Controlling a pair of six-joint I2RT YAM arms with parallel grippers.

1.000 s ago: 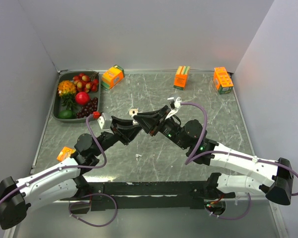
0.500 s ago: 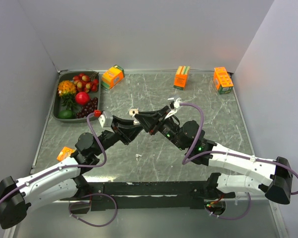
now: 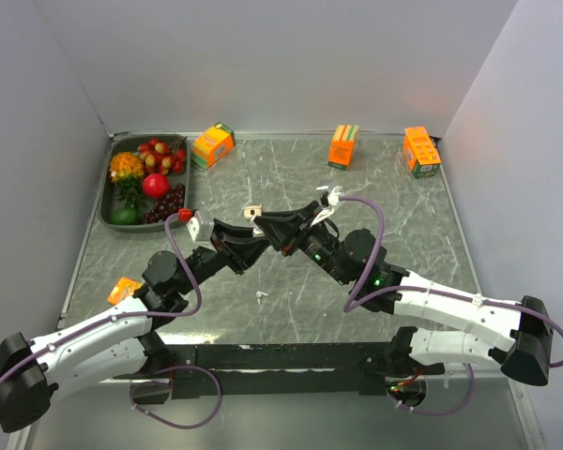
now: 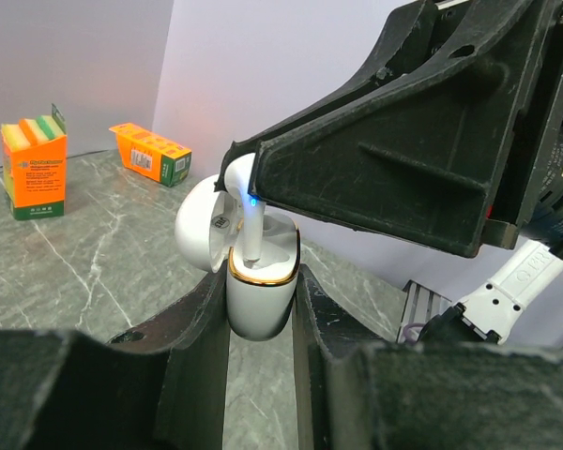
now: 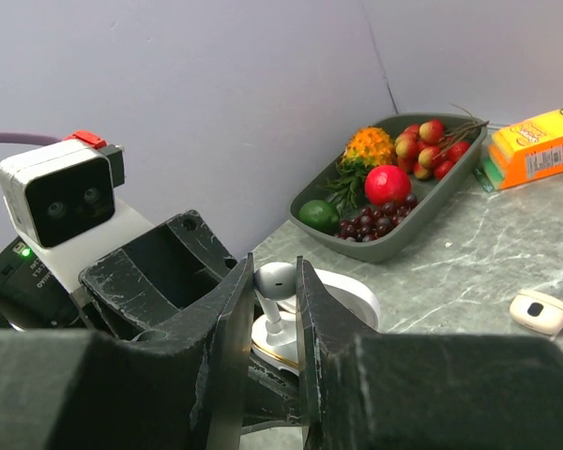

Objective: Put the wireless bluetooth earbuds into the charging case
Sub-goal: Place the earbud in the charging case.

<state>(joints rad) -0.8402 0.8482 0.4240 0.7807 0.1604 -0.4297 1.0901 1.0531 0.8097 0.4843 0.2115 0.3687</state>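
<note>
Above the middle of the tabletop (image 3: pixel 291 178), a white earbud (image 5: pixel 277 278) points stem-down into an open white case (image 4: pixel 260 300). The right fingers (image 5: pixel 230 337) pinch the earbud's head. The left fingers (image 4: pixel 192 347) clamp the case by its sides. A tan case (image 5: pixel 540 312) lies on the tabletop nearby, with a fruit tray (image 5: pixel 394 246) beyond.

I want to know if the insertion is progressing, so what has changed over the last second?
The right arm edged very slightly left, if at all. Nothing was taken or let go. The right end effector pinches the earbud, stem at the open case, which the left end effector clamps. The cartons and tray stayed put.
</note>
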